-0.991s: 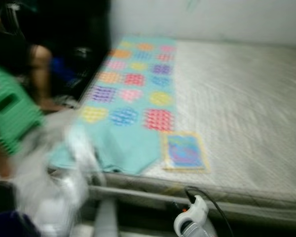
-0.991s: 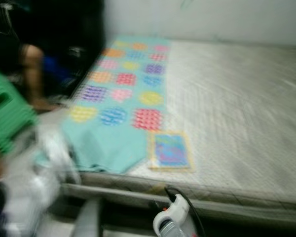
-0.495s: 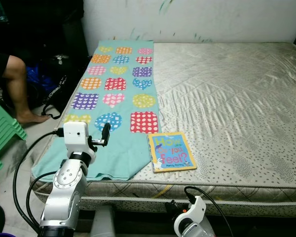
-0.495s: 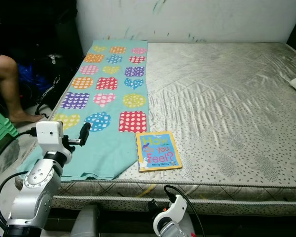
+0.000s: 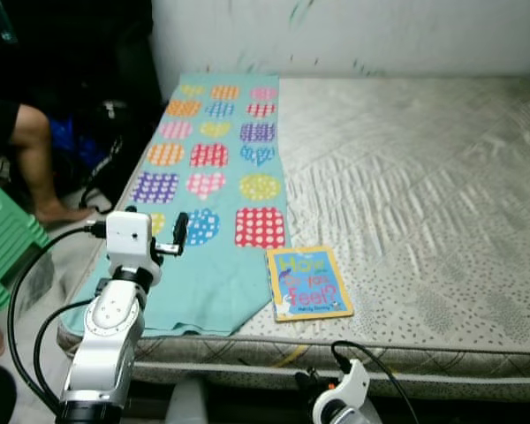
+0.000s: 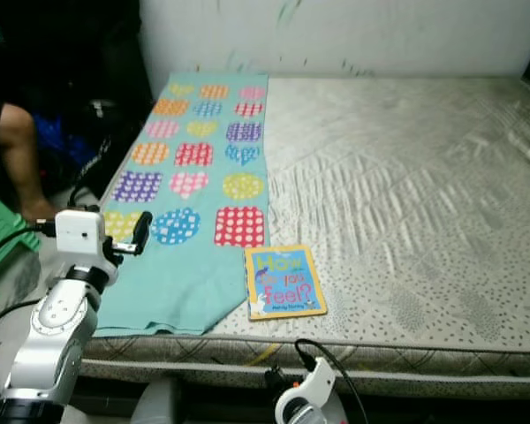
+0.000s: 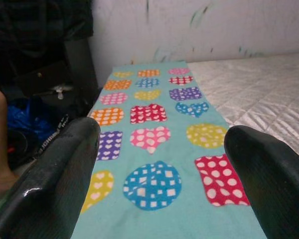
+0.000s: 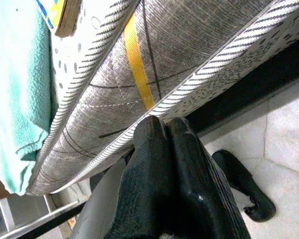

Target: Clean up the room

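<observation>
Bare mattress (image 5: 424, 185) | teal blanket (image 5: 221, 177), book (image 5: 307, 283) | left gripper (image 5: 178, 234) spread, empty | right gripper (image 8: 162, 130) closed, empty

You're looking at a bedroom in a home. The landmark is the bare mattress (image 5: 406, 203), quilted, with no sheet, pushed up against a scuffed, paint-marked white wall (image 5: 353, 35) at its far side. Along the mattress's left edge lies a teal blanket (image 5: 214, 190) patterned with coloured hearts and circles, and just beside that, near the mattress's front edge, a children's picture book (image 5: 307, 283). On the tiled floor off the mattress's left side stands a green plastic stool (image 5: 4, 238), with a person's bare leg (image 5: 35, 163) next to it and dark bags (image 5: 97, 146) heaped against the mattress's left side
</observation>
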Controlling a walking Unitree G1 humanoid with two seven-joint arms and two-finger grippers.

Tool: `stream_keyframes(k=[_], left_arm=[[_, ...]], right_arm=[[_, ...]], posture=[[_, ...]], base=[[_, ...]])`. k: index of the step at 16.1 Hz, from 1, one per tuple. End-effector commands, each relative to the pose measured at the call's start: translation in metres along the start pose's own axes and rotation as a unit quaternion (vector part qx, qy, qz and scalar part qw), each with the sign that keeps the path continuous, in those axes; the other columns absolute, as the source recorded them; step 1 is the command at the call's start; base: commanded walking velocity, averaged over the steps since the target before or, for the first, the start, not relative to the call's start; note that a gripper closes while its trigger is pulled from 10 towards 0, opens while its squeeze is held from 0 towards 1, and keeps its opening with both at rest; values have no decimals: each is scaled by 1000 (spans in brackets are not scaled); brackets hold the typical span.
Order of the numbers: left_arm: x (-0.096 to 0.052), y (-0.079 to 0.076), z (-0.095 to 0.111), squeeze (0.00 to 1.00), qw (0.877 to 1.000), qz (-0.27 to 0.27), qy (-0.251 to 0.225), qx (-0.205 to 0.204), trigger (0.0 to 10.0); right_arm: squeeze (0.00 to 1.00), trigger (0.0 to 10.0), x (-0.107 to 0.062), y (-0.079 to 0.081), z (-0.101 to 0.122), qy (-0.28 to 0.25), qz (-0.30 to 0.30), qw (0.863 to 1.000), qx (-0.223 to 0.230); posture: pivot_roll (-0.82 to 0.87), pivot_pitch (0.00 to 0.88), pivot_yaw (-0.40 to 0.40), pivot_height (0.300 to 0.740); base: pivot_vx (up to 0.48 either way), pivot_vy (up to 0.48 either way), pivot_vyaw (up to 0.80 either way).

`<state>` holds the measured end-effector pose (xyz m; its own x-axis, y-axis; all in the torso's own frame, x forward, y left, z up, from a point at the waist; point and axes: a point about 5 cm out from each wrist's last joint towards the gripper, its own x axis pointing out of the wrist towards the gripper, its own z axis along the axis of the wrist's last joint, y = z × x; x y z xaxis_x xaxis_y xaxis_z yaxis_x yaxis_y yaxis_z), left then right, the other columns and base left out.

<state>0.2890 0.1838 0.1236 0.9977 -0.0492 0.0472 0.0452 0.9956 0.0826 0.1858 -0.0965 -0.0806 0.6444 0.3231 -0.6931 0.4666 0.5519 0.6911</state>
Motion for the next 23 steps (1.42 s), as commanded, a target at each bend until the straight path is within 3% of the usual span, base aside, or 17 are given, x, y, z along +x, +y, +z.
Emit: stream_keyframes(k=[1,23], left_arm=[[2,0,1,0,1000,-2,-1,-5,10000],[2,0,1,0,1000,-2,-1,-5,10000]], right_arm=[[0,10000,-49,207,164,-440,110,766,-457],[0,10000,-49,207,164,-440,110,766,-457]], posture=[[-36,0,78,630],[-36,0,78,630]], base=[[0,0,0],[0,0,0]])
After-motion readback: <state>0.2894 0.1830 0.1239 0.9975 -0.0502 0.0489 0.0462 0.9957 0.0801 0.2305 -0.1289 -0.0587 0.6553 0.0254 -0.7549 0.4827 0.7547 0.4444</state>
